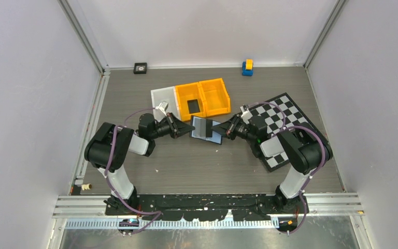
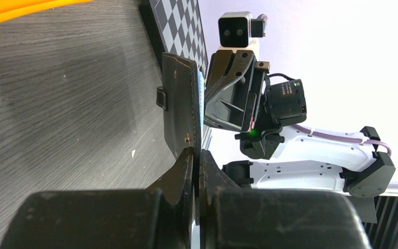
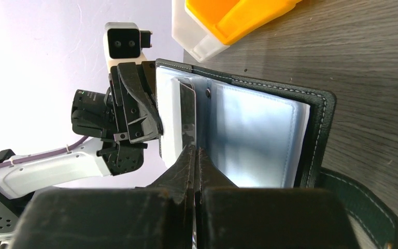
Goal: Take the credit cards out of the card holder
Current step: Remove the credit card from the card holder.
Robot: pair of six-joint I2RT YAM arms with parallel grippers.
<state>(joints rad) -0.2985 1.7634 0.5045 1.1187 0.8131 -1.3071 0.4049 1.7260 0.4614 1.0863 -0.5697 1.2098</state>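
Two grippers meet at the card holder (image 1: 199, 126), which is spread open between the arms, in front of the bins. From these views you cannot tell whether it touches the tabletop (image 1: 186, 171).

Limits of view:
- In the left wrist view you see the holder edge-on only. Its inner panels are hidden, and a short strap tab (image 2: 160, 97) projects from the outer face.
- In the right wrist view the pale grey-blue panels face you. Glare washes them out, so you cannot tell what the sleeves hold. The frame corner cuts off the holder's strap (image 3: 365, 210).
- The left gripper (image 2: 197, 158) has its jaws pressed together on one edge of the holder.
- The right gripper (image 3: 195, 155) has its jaws closed on a dark card (image 3: 187, 116) standing at the fold. You cannot tell how much of this card sits in a sleeve.

Containers:
- Two orange bins stand side by side beyond the holder, next to a white bin (image 1: 161, 96).
- The orange bin next to the white one (image 1: 190, 92) holds a flat black rectangle (image 1: 193, 106), too small to identify.
- The other orange bin (image 1: 215, 84) adjoins it.
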